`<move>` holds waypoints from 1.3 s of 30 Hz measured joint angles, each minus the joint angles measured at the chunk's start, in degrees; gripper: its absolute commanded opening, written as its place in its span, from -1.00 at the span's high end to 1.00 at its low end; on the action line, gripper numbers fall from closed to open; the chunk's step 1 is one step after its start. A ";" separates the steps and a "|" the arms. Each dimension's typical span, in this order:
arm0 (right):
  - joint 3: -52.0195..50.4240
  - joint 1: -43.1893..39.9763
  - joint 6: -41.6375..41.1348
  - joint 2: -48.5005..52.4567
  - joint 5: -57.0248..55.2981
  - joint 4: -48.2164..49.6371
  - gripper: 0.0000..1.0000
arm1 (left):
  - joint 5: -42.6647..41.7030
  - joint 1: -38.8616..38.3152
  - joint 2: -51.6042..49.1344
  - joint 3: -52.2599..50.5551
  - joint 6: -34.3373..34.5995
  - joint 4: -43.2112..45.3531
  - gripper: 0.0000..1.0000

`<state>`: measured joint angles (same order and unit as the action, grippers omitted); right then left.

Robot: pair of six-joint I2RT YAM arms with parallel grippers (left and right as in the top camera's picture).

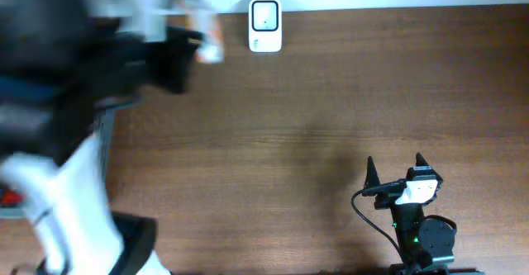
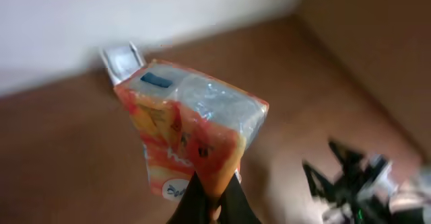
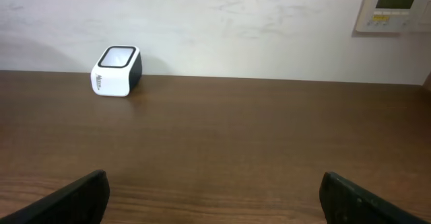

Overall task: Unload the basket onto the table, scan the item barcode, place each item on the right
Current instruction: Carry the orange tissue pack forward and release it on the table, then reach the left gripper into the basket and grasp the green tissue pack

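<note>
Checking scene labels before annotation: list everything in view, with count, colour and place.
packet: 1, orange print with clear wrap, held off the table by its lower edge
scanner: 1, white with a dark window, at the far edge of the table by the wall
wall panel: 1, off-white with a greenish display, on the wall, top right of the right wrist view
table: 1, brown wood
left gripper: 1, black, shut on the packet; its arm is blurred in the overhead view
right gripper: 1, black, open and holding nothing, at the near right of the table
</note>
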<state>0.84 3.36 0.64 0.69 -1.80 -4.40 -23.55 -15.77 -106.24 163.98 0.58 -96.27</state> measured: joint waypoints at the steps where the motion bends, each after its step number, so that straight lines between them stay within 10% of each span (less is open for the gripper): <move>1: 0.00 0.00 -0.02 0.00 -0.07 0.02 -0.97 | 2.43 -3.54 -2.14 -2.19 -0.20 0.11 1.00; 6: 0.00 0.00 0.00 0.00 0.00 0.00 -0.97 | 21.07 -14.69 -16.46 -17.64 6.93 5.81 1.00; 12: 0.00 0.00 -0.02 -0.02 -0.04 0.00 -0.97 | 19.19 -17.46 -34.10 -24.44 22.32 16.96 0.92; 14: 0.00 0.00 0.00 -0.02 -0.02 0.02 -0.97 | 17.05 -19.06 -36.94 -24.68 23.87 18.45 -0.32; 15: 0.00 0.00 -0.04 0.00 -0.04 0.02 -0.97 | 16.48 -19.69 -37.59 -24.72 24.39 18.56 -0.60; 22: 0.00 0.00 0.00 -0.02 -0.04 0.00 -0.97 | 15.96 -18.75 -37.83 -18.95 22.56 11.58 -0.90; 28: 0.00 0.00 0.00 -0.02 -0.02 0.00 -0.97 | 15.78 -2.69 -34.34 11.69 19.08 3.08 -0.98; 39: 0.00 0.00 -0.02 -0.02 -0.04 0.00 -0.97 | 23.56 45.59 -17.75 11.13 10.47 -0.22 -0.99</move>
<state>0.84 3.36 0.62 0.67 -1.85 -4.40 0.01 29.82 -123.98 175.11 11.05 -96.49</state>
